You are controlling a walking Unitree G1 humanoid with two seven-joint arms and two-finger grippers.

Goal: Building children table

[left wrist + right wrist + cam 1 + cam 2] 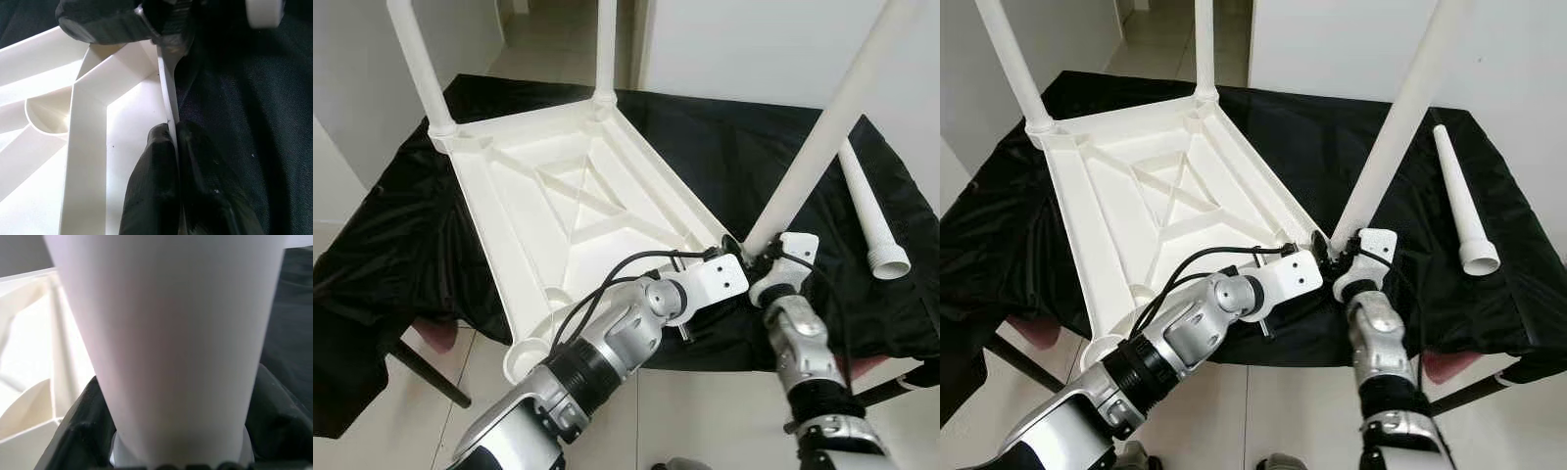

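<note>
Two legs already stand on the upturned tabletop (558,196) over the black cloth (724,147); your left gripper (172,142) pinches its near rim, your right gripper (766,257) clasps a third leg (822,137) at the corner, a loose leg (871,215) beside

I think I am looking into a room in a home. The floor (705,411) has big pale shiny tiles. The walls (754,49) are plain and white, and a gap between them opens to a hallway (548,29) with the same kind of floor. A low table is covered with a crinkly black cloth (391,245). A small white plastic kids' table (568,196) lies upside down on it, the sort a family buys.
</note>
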